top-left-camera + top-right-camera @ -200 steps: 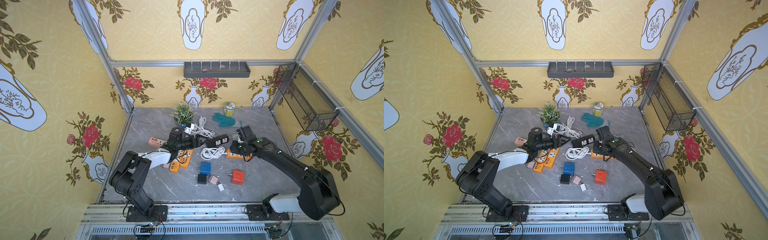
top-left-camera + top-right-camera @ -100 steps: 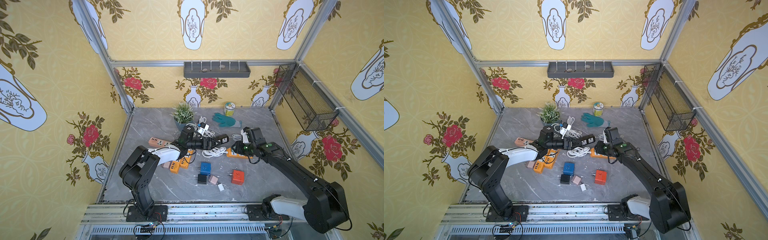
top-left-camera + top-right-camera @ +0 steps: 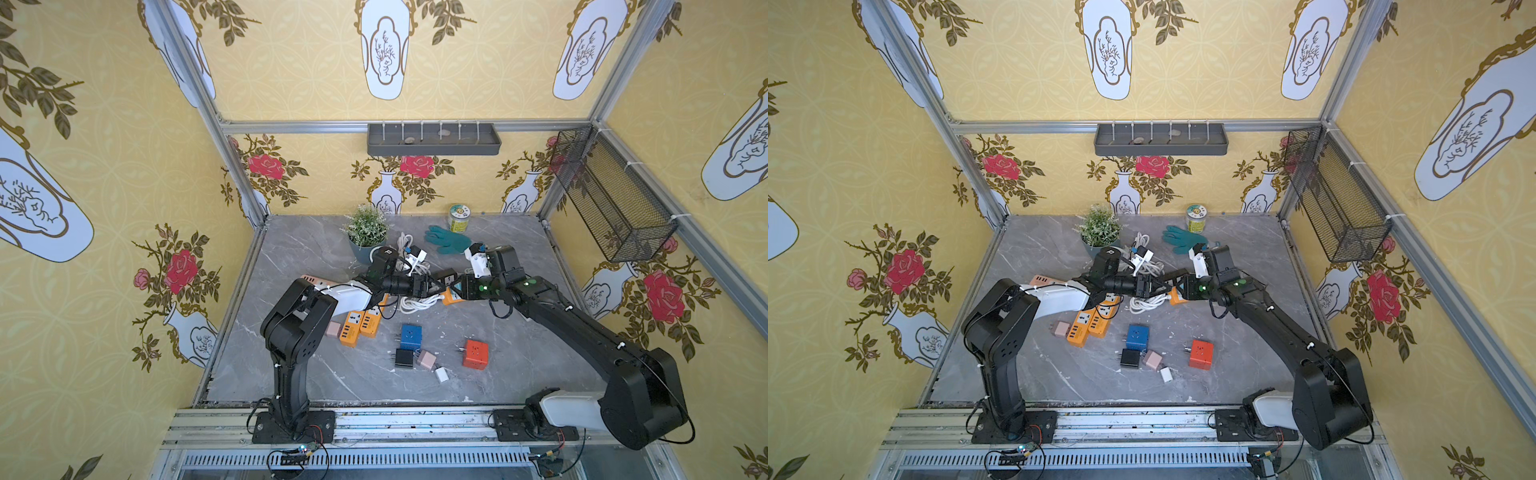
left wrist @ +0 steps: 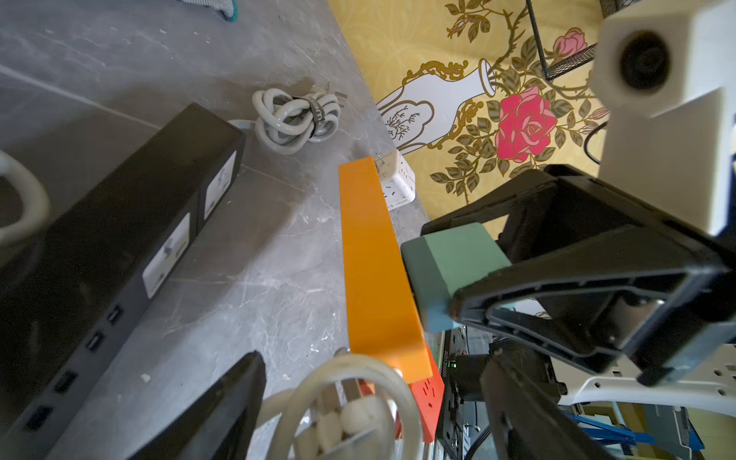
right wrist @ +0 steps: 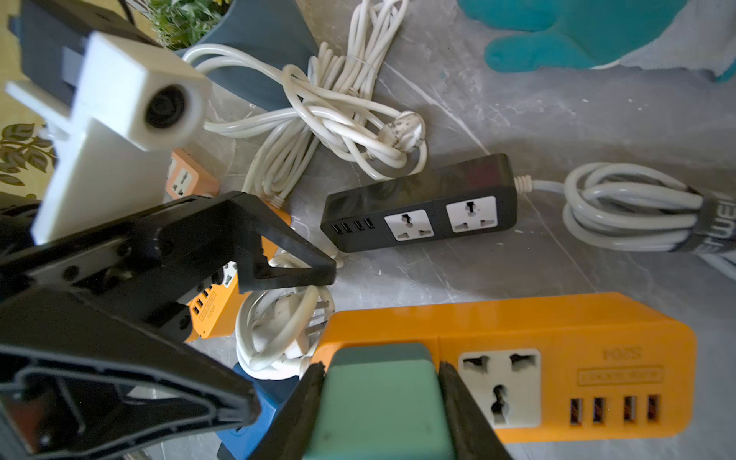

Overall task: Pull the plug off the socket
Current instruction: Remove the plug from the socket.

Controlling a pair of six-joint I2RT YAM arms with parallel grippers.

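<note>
Left gripper point(image 3: 434, 286) arrives at orange strip point(image 5: 557, 330), jaws spread.
You see it mid-frame in both top views, a second ago further left; right gripper point(image 5: 380, 370) pinches the green plug point(image 5: 378, 414), seated in the strip's end socket.

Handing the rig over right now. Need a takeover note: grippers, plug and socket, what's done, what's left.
Right gripper: shut on the green plug.
Left gripper: open, jaws roughly either side of the end of the orange power strip nearest the plug, not gripping.
Plug looks seated in the strip's socket; strip is held up off the table by the plug, near a black power strip.
Done: plug gripped. Left: probably close the left on the strip to brace it, then pull the plug out with the right.
</note>
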